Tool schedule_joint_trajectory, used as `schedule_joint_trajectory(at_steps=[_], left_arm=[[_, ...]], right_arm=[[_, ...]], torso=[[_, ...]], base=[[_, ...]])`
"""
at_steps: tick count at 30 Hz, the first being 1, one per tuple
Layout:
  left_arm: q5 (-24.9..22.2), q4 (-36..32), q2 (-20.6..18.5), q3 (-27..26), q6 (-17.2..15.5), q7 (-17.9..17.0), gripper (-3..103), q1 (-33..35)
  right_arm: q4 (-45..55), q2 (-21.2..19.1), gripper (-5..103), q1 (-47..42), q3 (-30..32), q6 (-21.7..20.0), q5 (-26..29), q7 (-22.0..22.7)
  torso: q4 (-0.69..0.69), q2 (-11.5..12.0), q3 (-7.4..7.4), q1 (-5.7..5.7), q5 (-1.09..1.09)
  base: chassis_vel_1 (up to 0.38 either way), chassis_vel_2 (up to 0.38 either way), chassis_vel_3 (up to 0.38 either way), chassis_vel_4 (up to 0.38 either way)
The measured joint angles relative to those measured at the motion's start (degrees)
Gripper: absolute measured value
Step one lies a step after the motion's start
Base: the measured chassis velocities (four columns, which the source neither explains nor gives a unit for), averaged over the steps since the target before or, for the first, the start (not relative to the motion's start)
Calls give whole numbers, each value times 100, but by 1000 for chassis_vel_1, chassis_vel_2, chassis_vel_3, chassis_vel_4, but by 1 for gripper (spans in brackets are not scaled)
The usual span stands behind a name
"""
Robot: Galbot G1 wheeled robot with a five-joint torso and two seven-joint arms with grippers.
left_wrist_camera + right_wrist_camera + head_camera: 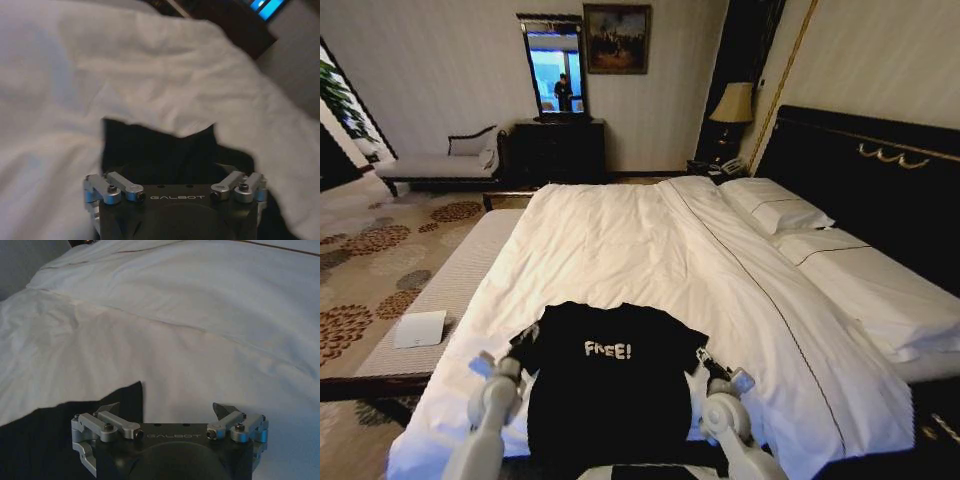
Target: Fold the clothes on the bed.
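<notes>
Head view: black T-shirt (605, 385) lies flat at the bed's (620, 250) near side edge, left gripper (523, 345) and right gripper (705, 362) at its sleeves, jaws wide, likely for pinching both sides.

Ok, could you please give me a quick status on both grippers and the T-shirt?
Left gripper at the T-shirt's left sleeve, right gripper open at its right sleeve. T-shirt lies flat, unfolded, lettering up, on the bed. Nothing in the way.
</notes>
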State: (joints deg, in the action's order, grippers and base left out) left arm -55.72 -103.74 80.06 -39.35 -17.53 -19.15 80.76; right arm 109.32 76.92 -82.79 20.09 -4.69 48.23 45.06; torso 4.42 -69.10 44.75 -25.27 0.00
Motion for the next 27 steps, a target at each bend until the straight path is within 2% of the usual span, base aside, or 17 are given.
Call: schedule_joint_trajectory(at_steps=[4, 10, 12, 15, 16, 19, 22, 27], left_arm=[[185, 738, -138, -182, -16, 20, 100, -341], [125, 989, -309, -492, -31, 21, 100, -586], [-87, 749, -328, -686, -86, -9, 100, -532], [-302, -25, -313, -950, -164, -79, 100, -215], [-302, -25, -313, -950, -164, -79, 100, -215], [-478, -855, -206, -1179, -201, -201, 100, 205], [-551, -1288, -103, -1245, -220, -244, 100, 459], [-658, -2034, 114, -1197, -258, -269, 100, 925]], right_arm=[[-18, -34, 100, 76, 16, -9, 73, 11], [13, -230, 100, 223, 29, -137, 546, -97], [103, -349, 100, 314, 50, -272, 993, -182], [129, -504, 100, 474, 57, -432, 1874, -357], [129, -504, 100, 474, 57, -432, 1874, -357], [-55, -554, 100, 626, 48, -474, 2376, -632], [-213, -537, 100, 662, 77, -473, 2277, -785], [-484, -462, 100, 497, 301, -317, 1615, -1037]], torso=[[2, 0, 0, 0, 0], [2, 0, 1, -1, -1], [0, 1, 2, -2, -2], [0, 1, 2, -2, -1], [0, 1, 2, -2, -1], [-1, 1, 1, -1, 1], [-3, 1, 1, -1, 1], [1, 1, 1, -1, -1]], base=[[0, 0, 0, 0], [0, 0, 0, 0], [0, 0, 0, 0], [0, 0, 0, 0], [0, 0, 0, 0], [0, 0, 0, 0], [0, 0, 0, 0], [0, 0, 0, 0]])
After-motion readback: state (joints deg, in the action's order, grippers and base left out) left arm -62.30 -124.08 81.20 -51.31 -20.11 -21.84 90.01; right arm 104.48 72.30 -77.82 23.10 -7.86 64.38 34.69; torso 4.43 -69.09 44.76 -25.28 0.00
